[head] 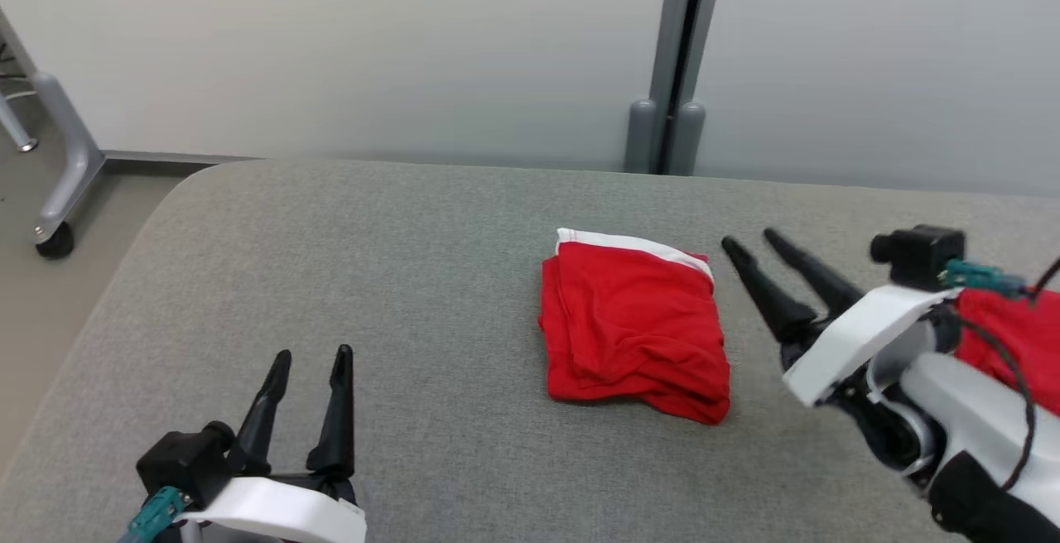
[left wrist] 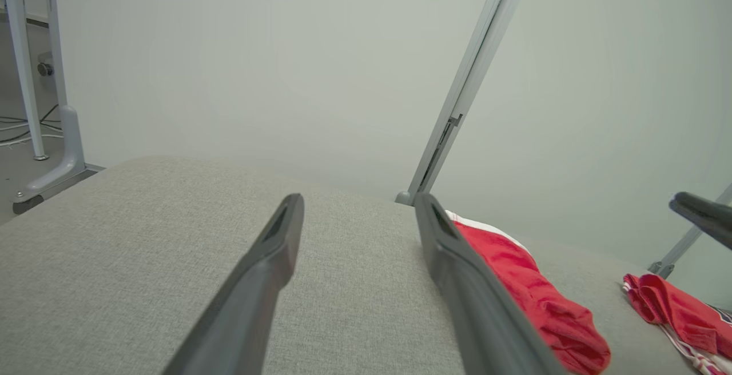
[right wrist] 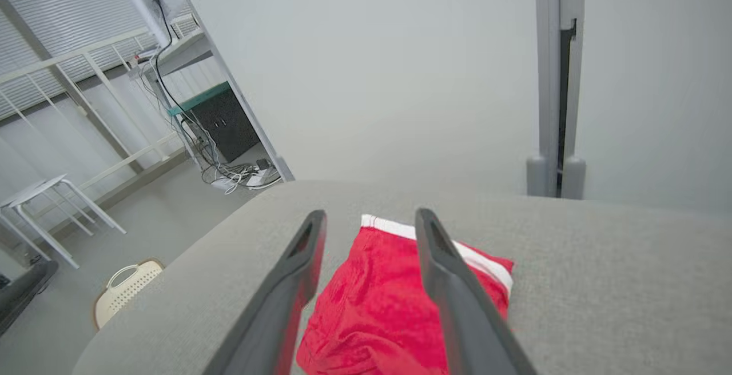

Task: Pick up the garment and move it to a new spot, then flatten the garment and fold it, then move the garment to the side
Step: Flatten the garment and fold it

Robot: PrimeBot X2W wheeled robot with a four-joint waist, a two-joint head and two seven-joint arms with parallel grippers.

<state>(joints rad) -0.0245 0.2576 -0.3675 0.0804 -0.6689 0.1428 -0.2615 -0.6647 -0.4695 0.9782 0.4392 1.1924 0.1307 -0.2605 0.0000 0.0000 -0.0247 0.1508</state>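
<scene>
We see a bright red garment [head: 633, 332] with a white band along its far edge, and the table [head: 331, 278] under it is a plain, flecked grey. Both the left gripper [head: 313, 354] and the right gripper [head: 750, 238] have black fingers, white wrist shells and a teal plug. At the right a second cloth [left wrist: 675, 306] is red with white striped trim; the wall [head: 373, 46] is pale grey.
</scene>
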